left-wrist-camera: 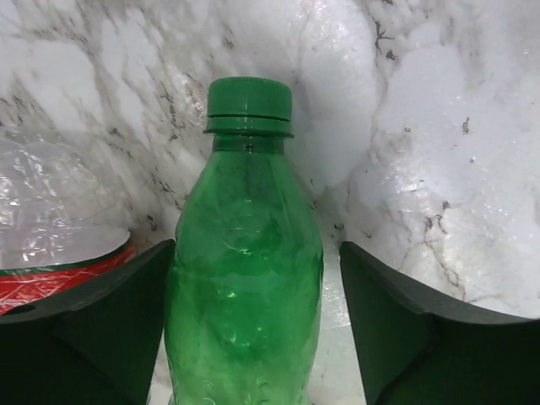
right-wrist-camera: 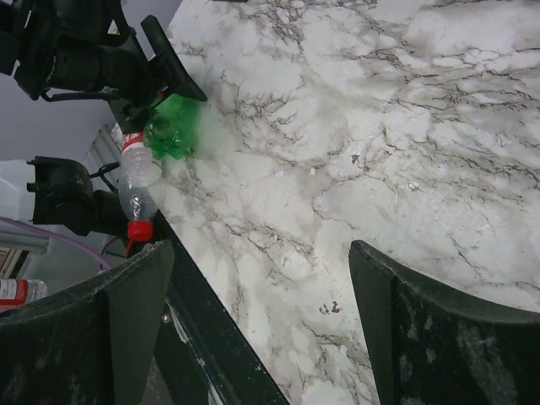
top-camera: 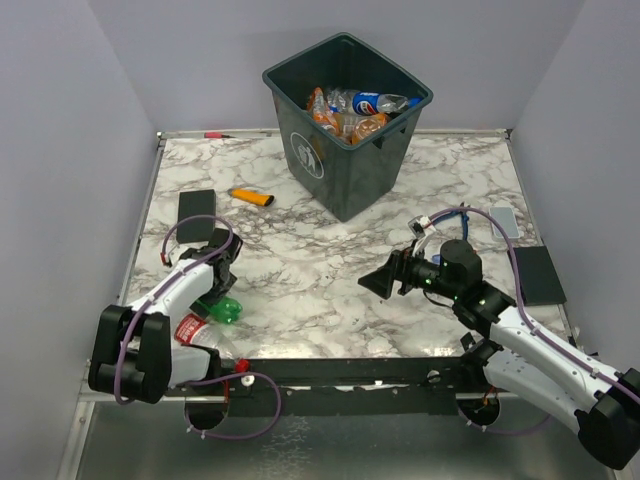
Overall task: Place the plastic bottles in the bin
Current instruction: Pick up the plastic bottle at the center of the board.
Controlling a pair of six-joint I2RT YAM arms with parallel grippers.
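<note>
A green plastic bottle point(left-wrist-camera: 245, 270) with a green cap lies on the marble table point(top-camera: 330, 290) near the front left corner. My left gripper point(left-wrist-camera: 257, 246) straddles its body. The left finger rests against the bottle, the right finger stands a small gap off, so the jaws are open. Beside it lies a clear bottle point(top-camera: 195, 330) with a red label and red cap, partly over the table's front edge. From the right wrist view both bottles point(right-wrist-camera: 173, 131) show far off. My right gripper point(top-camera: 375, 282) hangs open and empty over mid-table. The dark bin point(top-camera: 345, 170) at the back holds several bottles point(top-camera: 350, 110).
An orange lighter point(top-camera: 252, 197) and a flat black pad point(top-camera: 197, 205) lie left of the bin. A second black pad point(top-camera: 540, 275) and a pale flat object point(top-camera: 505, 220) sit by the right edge. White walls enclose three sides.
</note>
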